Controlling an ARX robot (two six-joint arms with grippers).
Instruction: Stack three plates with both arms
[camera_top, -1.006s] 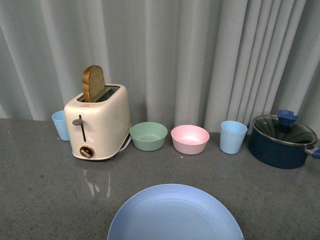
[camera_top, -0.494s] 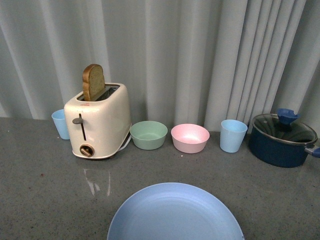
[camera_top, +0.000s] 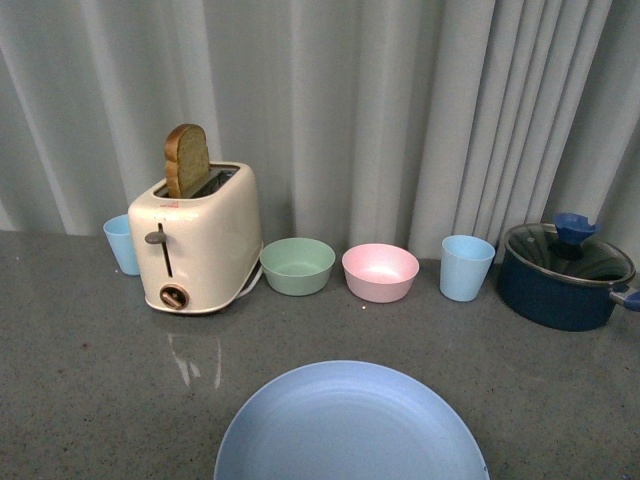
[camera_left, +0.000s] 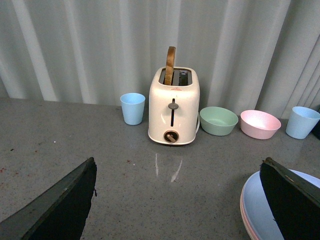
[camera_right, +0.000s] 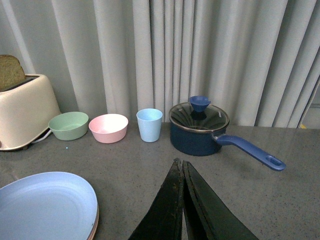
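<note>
Light blue plate (camera_top: 350, 425) atop stack, near both tools — untouched, left tool (camera_left: 175, 200) spread, right tool (camera_right: 182, 200) closed

A cream toaster (camera_top: 196, 243) stands at the back of the grey counter (camera_top: 80, 380), with a slice of brown bread (camera_top: 186, 160) upright in its slot. A light blue cup (camera_top: 121, 244) sits just behind its left side. To the right come a green bowl (camera_top: 297, 266), a pink bowl (camera_top: 380, 272) and another light blue cup (camera_top: 466, 267). Farthest right is a dark blue saucepan (camera_top: 566, 276) with a glass lid (camera_right: 199, 116) and a long handle (camera_right: 250, 150). A pleated grey curtain (camera_top: 400, 110) hangs behind.
</note>
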